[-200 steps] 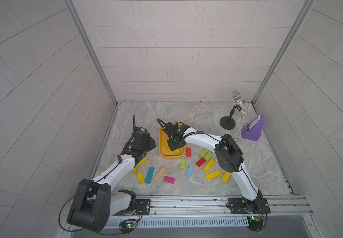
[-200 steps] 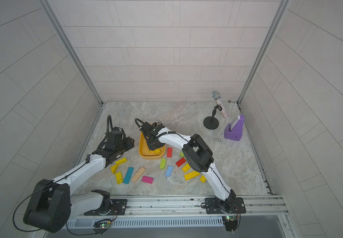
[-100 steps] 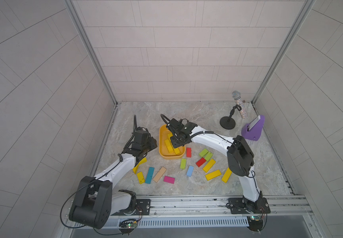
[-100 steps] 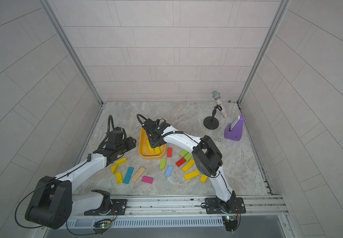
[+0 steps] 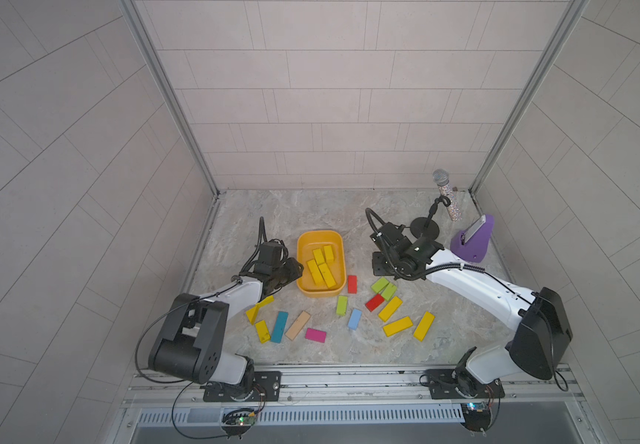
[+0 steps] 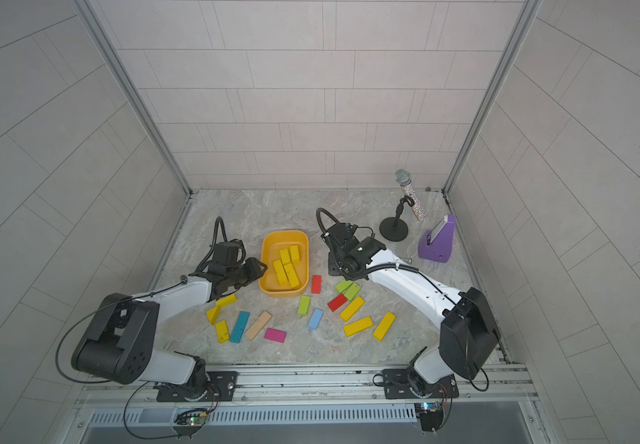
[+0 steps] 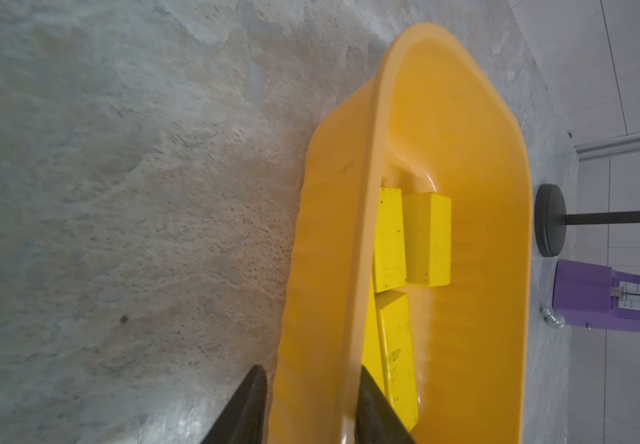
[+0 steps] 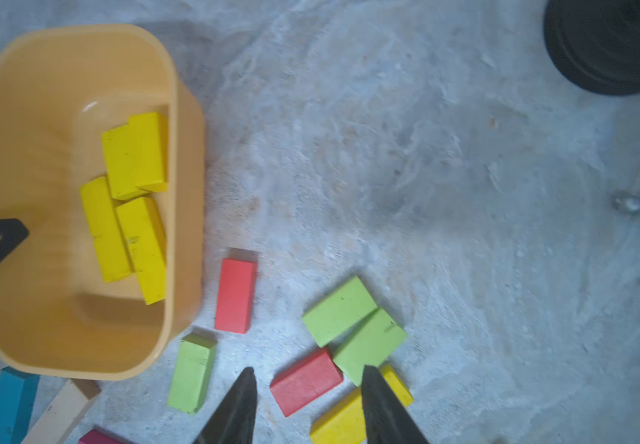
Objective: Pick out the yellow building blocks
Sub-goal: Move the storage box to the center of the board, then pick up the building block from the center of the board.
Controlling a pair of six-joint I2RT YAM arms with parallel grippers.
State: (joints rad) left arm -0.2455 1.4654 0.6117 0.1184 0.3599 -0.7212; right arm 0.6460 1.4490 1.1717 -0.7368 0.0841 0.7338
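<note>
Several yellow building blocks [image 5: 322, 266] lie in the orange-yellow tub [image 5: 320, 233], also in the wrist views [image 7: 426, 238] [image 8: 133, 153]. Three more lie on the floor at the front right [image 5: 398, 326] and others at the front left [image 5: 262, 331], one partly under the left arm. My left gripper [image 5: 295, 269] [image 7: 312, 403] stands open astride the tub's left wall [image 7: 372, 192], one finger inside, one outside. Right of the tub my right gripper [image 5: 381, 267] [image 8: 308, 403] hangs open and empty above a red block [image 8: 305, 382] and a yellow block [image 8: 341, 423].
Red [image 5: 352, 283], lime-green [image 5: 380, 285], blue [image 5: 355, 319], teal [image 5: 280, 326], tan [image 5: 298, 325] and magenta [image 5: 315, 335] blocks are mixed among the yellow ones. A microphone stand [image 5: 424, 230] and a purple holder [image 5: 472, 246] stand at the back right. Walls close both sides.
My right gripper has pulled back from over the tub to the right and now hangs above the loose blocks. My left gripper has edged onto the tub's wall.
</note>
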